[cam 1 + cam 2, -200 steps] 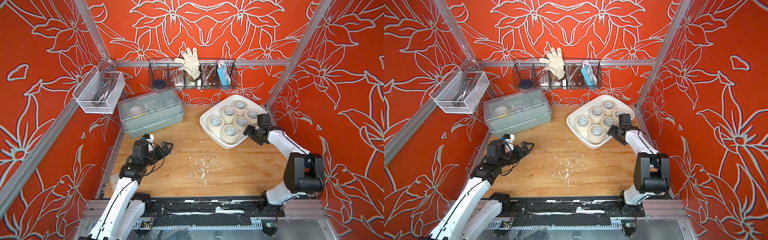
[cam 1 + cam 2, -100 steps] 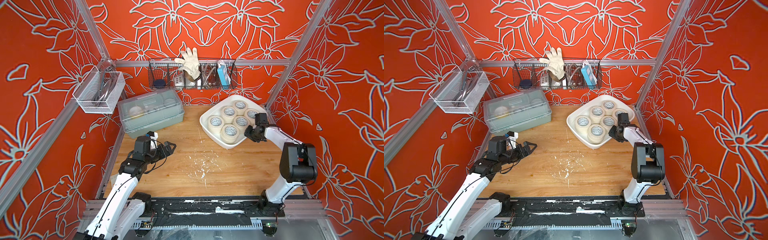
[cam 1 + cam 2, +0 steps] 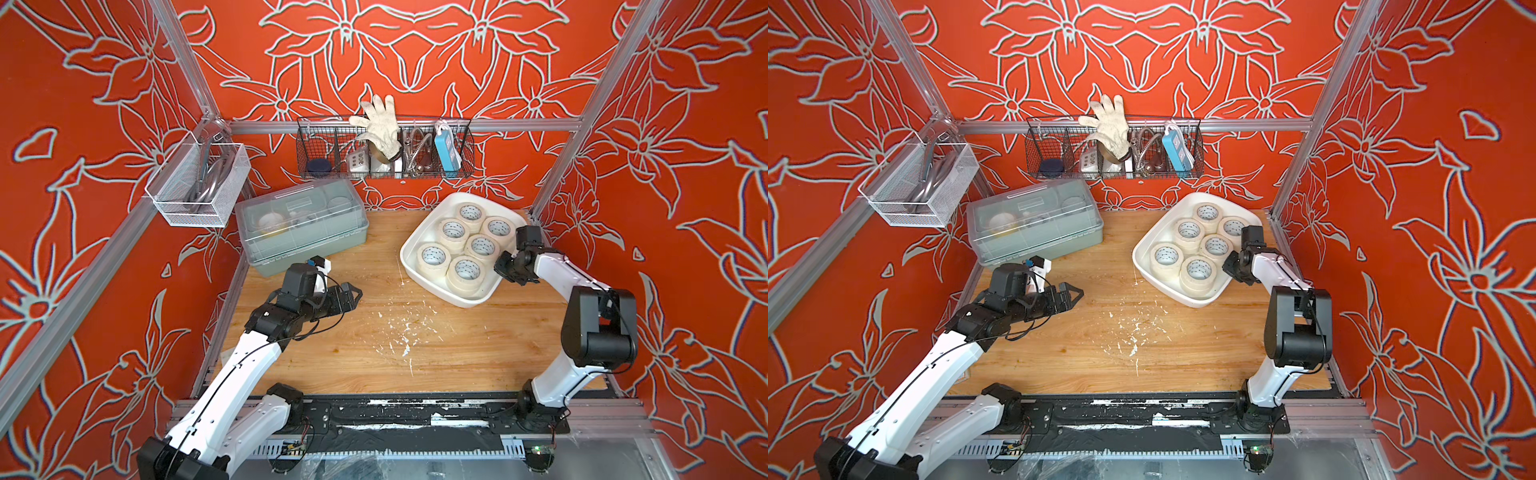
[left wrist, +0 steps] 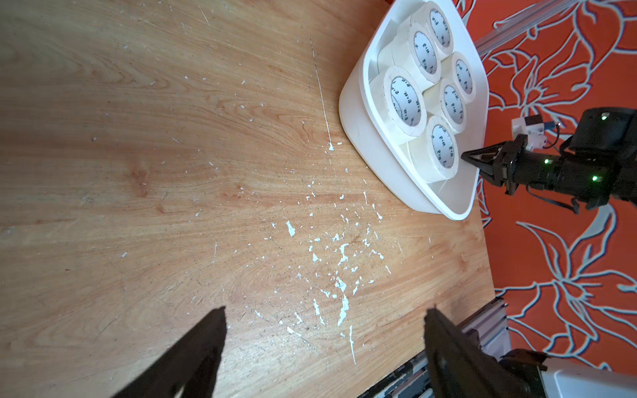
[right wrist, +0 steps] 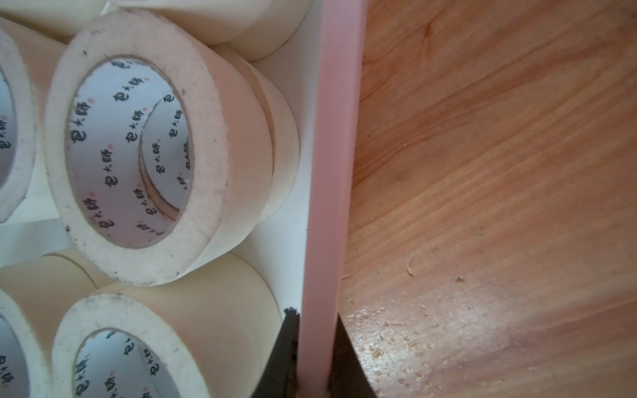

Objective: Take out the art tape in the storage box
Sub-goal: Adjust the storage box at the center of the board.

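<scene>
Six art tape [image 3: 466,270] stacks, cores up — right pincer [image 5: 316,348] clamps storage box [image 4: 372,148] rim, left pincer [image 4: 325,312] apart.

Six rolls of art tape [image 3: 453,230] show their tops in both top views, in two rows of three at the upper right of the tabletop. The right wrist view shows a second roll [image 5: 281,155] under a top one, and the full number cannot be told. They lie in one white storage box [image 3: 436,289]. One grey-green lidded box [image 3: 301,224] sits at upper left. Two baskets hang: one white mesh basket [image 3: 197,185] at left and one dark wire basket [image 3: 316,143] at top centre. The latter holds one glove [image 3: 380,124] and one blue power strip [image 3: 446,151]. Two arms show: the left arm [image 3: 249,359] at lower left, the right arm [image 3: 598,328] at right.
</scene>
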